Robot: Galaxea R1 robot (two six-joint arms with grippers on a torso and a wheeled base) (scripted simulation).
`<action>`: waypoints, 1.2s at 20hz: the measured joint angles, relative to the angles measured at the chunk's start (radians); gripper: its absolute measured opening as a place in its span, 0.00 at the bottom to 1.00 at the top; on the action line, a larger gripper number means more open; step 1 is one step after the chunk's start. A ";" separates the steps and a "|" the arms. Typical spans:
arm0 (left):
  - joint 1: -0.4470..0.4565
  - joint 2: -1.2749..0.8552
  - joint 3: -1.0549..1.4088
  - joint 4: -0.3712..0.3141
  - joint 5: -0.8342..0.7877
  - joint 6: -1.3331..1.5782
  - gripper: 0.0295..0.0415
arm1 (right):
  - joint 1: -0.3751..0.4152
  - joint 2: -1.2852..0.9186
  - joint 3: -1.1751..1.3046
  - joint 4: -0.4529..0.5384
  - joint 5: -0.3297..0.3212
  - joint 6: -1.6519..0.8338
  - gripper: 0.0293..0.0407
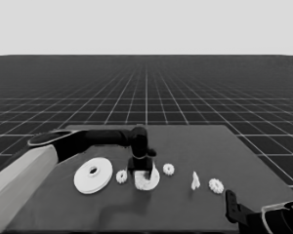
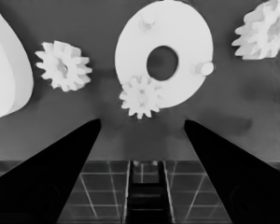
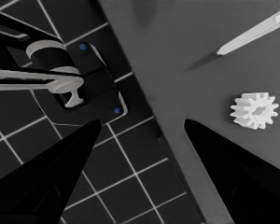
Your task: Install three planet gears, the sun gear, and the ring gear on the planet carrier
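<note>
Left claw (image 1: 142, 171) spread wide, hanging over smaller round part (image 1: 147, 179) mid-table (image 1: 185, 146), one gear (image 2: 141, 96) seated on its edge. Larger round part (image 1: 93, 176) toward left edge, gear (image 1: 121, 176) between. Another gear (image 1: 168, 169) just right. Thin white piece (image 1: 195, 181), last gear (image 1: 216, 185) toward right edge. Right claw (image 1: 230, 207) parked near corner, fingers apart.
</note>
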 joint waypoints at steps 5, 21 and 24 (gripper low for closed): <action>-0.020 -0.001 0.004 -0.021 0.000 -0.004 0.75 | 0.000 0.000 0.000 0.000 0.000 0.000 0.81; 0.150 -0.208 -0.126 0.125 -0.122 0.313 0.75 | 0.000 0.000 0.000 0.000 0.000 0.000 0.81; 0.160 -0.204 -0.138 0.134 -0.128 0.319 0.75 | 0.000 0.000 0.000 0.000 0.000 0.000 0.81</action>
